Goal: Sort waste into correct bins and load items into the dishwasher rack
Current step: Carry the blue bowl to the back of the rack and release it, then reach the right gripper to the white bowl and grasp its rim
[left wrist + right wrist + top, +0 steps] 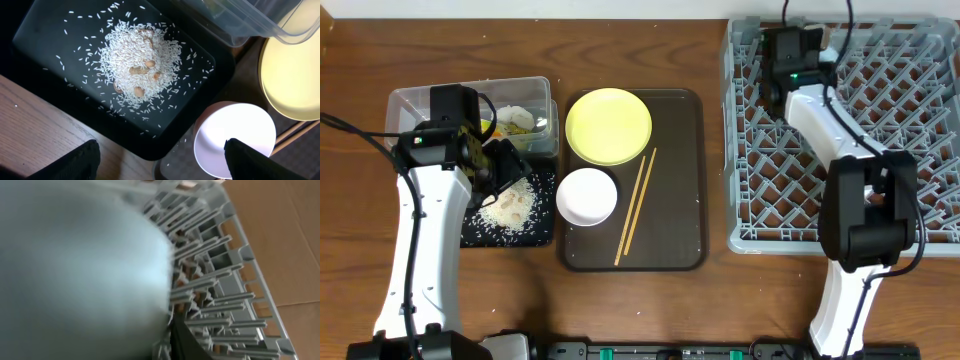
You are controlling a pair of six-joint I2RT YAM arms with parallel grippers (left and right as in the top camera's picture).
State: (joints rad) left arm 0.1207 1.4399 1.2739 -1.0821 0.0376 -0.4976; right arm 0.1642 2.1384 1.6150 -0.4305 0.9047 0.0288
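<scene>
My left gripper (505, 165) (161, 150) is open and empty, above the black tray (470, 232) (40, 45), which holds a heap of rice scraps (510, 207) (140, 65). The clear tub (410, 100) (250, 20) holds the wrapper (490, 128) and white paper (520, 118). The yellow plate (608, 126) (295, 75), white bowl (587, 196) (235, 135) and chopsticks (635, 205) (300, 132) lie on the brown tray. My right gripper (772, 85) is in the dishwasher rack's (920, 100) (225, 280) far left corner, shut on the light blue bowl (75, 270). The small cup is out of view.
The brown serving tray (680, 200) lies between the bins and the rack. The clear tub's edge overlaps the black tray's far side. A few brown nut-like pieces sit in the rice heap. Upright pegs crowd the rack around my right gripper.
</scene>
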